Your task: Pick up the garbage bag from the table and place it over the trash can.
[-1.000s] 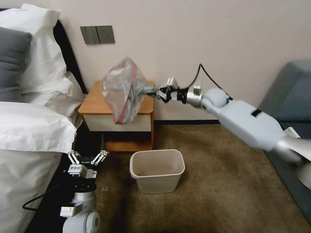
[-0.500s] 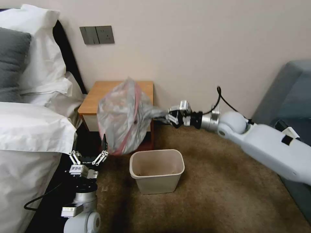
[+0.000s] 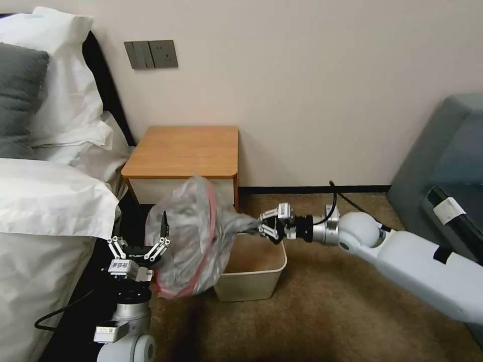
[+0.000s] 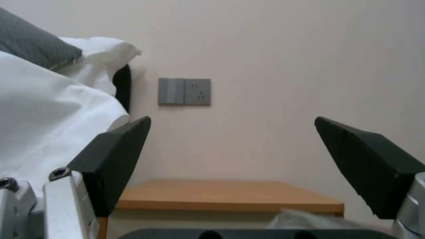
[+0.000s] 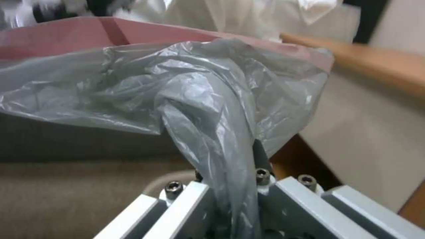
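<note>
Currently the garbage bag (image 3: 188, 236) hangs billowed over the near-left rim of the trash can (image 3: 251, 279), off the table (image 3: 186, 151). Risk, my judgement: thin film could snag the left gripper (image 3: 139, 241), which waits spread open at the bag's 9 o'clock, or collapse beside the can. Right gripper (image 3: 261, 229), at the bag's 3 o'clock, is clamped on a twisted neck of plastic.

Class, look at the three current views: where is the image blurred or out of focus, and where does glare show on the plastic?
Head view: mostly sharp, soft glints on the garbage bag held by the right gripper. Left wrist view: the near fingers soft-edged, the table slightly hazy. Right wrist view: bag folds crisp with white highlights; background bedding smeared.
</note>
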You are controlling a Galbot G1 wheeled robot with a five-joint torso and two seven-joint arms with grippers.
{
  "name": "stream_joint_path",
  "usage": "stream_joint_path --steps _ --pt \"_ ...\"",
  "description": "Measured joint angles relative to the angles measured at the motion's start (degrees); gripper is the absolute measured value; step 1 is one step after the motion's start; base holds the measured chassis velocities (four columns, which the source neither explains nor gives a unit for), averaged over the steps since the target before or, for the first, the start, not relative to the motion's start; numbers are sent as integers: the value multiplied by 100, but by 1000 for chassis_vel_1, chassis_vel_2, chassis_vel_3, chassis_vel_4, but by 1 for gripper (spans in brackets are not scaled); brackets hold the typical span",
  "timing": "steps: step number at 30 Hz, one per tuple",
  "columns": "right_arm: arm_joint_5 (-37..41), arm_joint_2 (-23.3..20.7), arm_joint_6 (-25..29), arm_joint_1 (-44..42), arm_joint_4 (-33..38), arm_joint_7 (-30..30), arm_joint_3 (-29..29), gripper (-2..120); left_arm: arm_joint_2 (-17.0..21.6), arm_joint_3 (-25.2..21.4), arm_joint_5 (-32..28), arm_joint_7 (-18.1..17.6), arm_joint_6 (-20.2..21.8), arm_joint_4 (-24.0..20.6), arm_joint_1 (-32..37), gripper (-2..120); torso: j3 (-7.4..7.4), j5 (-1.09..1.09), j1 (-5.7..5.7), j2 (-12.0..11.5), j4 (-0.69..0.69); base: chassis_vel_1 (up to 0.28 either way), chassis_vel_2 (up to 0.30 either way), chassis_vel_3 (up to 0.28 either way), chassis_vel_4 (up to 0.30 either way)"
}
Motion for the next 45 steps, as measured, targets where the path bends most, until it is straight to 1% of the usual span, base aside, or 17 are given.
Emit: stream_joint_path --steps 4,8,11,18,24,30,31,32,33,37,38,41,42,43,44,45 --pt "-194 140 114 -91 -395 -84 -45 0 -12 11 9 2 0 4 -20 93 0 0 0 0 0 0 0 0 0" --pt "-297 220 162 -137 -608 -135 -54 0 -13 12 9 2 0 4 -20 93 0 0 0 0 0 0 0 0 0" --pt "-436 364 225 -177 -874 -173 -66 0 -10 4 9 1 0 18 -17 93 0 0 0 0 0 0 0 0 0" --pt "-622 616 335 -84 -1326 -270 -122 0 -18 -1 8 2 0 21 -10 93 0 0 0 0 1 0 0 0 0" --pt "-681 600 367 -29 -1466 -331 -123 0 -15 -12 2 -4 -1 21 -13 93 0 1 0 0 0 0 0 0 0" --pt "-720 419 371 0 -1468 -472 -95 0 -29 -7 0 -10 -6 40 -44 93 0 0 0 0 -2 0 0 0 0" --pt "-720 398 370 0 -1451 -517 -85 3 -34 -2 0 -10 -8 47 -51 93 0 0 0 0 -1 0 0 0 0" --pt "-720 389 368 0 -1437 -563 -83 7 -40 4 0 -10 -9 56 -61 93 0 0 1 0 -1 0 0 0 0" --pt "-720 389 368 0 -1437 -563 -83 7 -40 4 0 -10 -9 56 -61 93 0 0 1 0 -1 0 0 0 0" --pt "-740 404 351 -5 -1374 -722 -87 24 -60 16 2 -10 -10 77 -84 93 0 0 0 0 0 0 0 0 0" --pt "-740 404 351 -5 -1374 -722 -87 24 -60 16 2 -10 -10 77 -84 93 0 0 0 0 0 0 0 0 0" --pt "-856 439 351 20 -1365 -809 -105 39 -61 16 3 -11 -14 78 -80 93 0 0 1 0 0 0 0 0 0" --pt "-856 439 351 20 -1365 -809 -105 39 -61 16 3 -11 -14 78 -80 93 0 0 1 0 0 0 0 0 0" --pt "-897 448 352 56 -1383 -831 -110 43 -61 15 4 -11 -16 78 -79 93 0 1 0 0 0 0 0 0 0" --pt "-949 457 351 106 -1410 -869 -111 49 -61 14 4 -13 -18 78 -79 93 0 0 1 0 0 0 0 0 0" --pt "-988 461 352 147 -1430 -908 -114 52 -62 14 4 -13 -20 78 -81 93 0 0 0 0 0 0 0 0 0"
